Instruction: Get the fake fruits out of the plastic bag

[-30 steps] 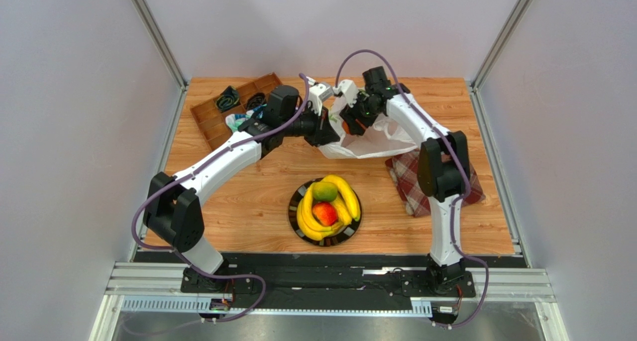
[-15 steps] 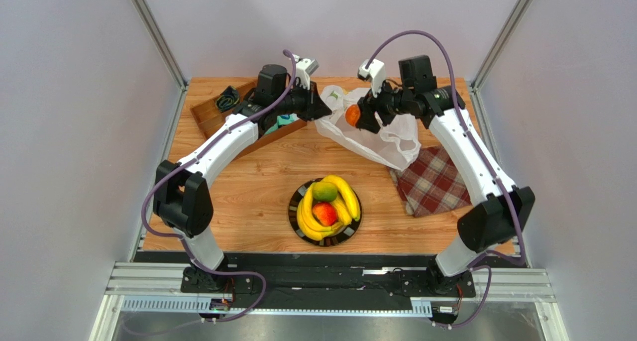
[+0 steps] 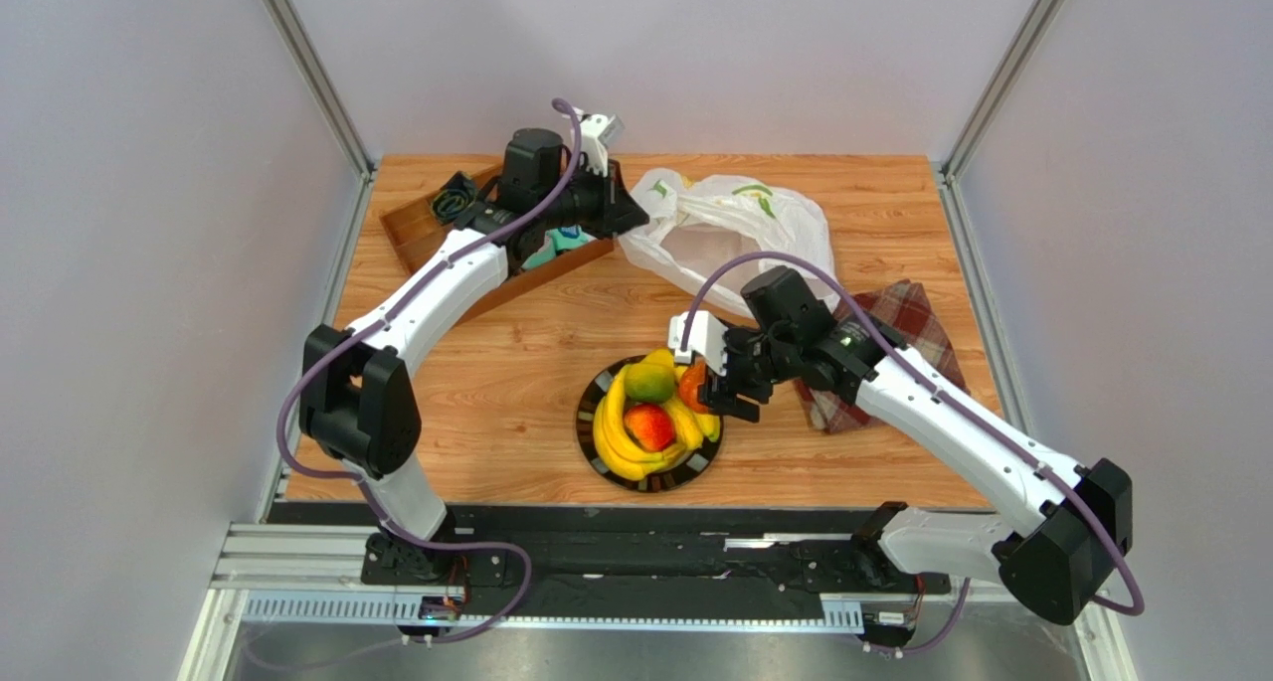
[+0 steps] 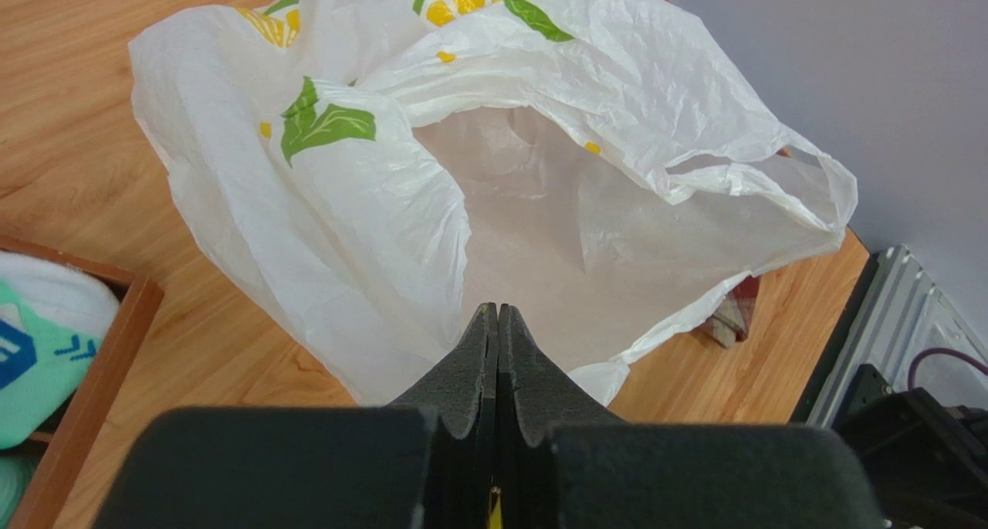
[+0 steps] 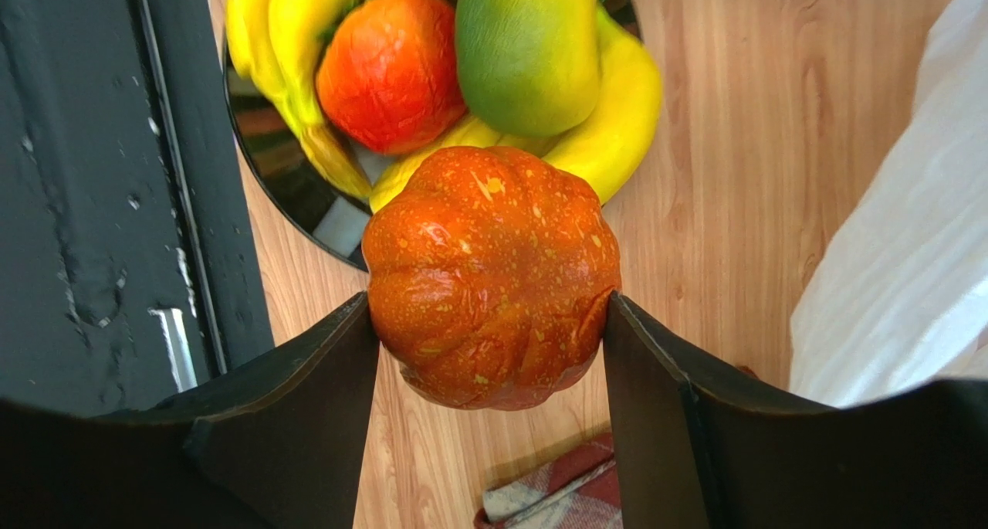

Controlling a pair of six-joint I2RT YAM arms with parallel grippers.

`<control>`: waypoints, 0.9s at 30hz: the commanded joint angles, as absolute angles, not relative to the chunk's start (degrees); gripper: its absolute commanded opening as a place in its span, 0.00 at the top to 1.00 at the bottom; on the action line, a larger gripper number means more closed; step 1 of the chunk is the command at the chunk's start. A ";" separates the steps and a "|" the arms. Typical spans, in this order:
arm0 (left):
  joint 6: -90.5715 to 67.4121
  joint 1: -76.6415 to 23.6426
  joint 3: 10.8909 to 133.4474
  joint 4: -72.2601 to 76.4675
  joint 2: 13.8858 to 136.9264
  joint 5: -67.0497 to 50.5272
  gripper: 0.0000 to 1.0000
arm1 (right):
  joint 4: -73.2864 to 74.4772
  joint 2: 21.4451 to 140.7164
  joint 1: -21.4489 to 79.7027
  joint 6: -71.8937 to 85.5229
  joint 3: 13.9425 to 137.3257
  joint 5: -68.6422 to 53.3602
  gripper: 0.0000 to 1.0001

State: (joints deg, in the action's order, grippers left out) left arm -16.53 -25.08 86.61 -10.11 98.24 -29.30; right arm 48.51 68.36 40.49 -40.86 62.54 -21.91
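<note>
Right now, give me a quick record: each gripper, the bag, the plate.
left gripper: shut on bag edge
right gripper: holds orange fruit above plate edge
bag: mouth open, no fruit seen inside
plate: bananas, red fruit, green fruit

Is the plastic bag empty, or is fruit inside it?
Empty, as far as visible: the plastic bag gapes open, no fruit inside.

Left arm (image 3: 448,282), right arm (image 3: 956,420): white tubular links, black joint housings, black bases (image 3: 426,559). Purple cable (image 3: 714,268) looped along each. White camera box (image 3: 601,125) at each wrist. Left gripper (image 4: 498,315), right gripper (image 5: 489,321): black, wedge-shaped matte fingers.
</note>
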 commanded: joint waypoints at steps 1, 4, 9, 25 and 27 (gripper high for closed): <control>-14.68 -24.87 82.72 -9.84 91.59 -27.34 1.00 | 40.26 65.14 43.76 -46.66 58.10 -19.25 0.56; -13.54 -24.87 80.52 -10.37 89.57 -26.46 1.00 | 38.23 64.16 46.31 -48.86 55.91 -19.25 0.55; -12.30 -24.87 78.84 -11.16 88.16 -26.19 1.00 | 35.25 63.98 47.99 -49.57 53.70 -19.69 0.55; -12.57 -24.87 77.61 -11.25 87.98 -26.02 1.00 | 34.71 69.26 48.60 -53.43 53.70 -23.55 0.50; -12.66 -24.87 77.70 -11.25 88.07 -26.10 1.00 | 34.45 69.96 48.60 -53.61 53.27 -23.38 0.50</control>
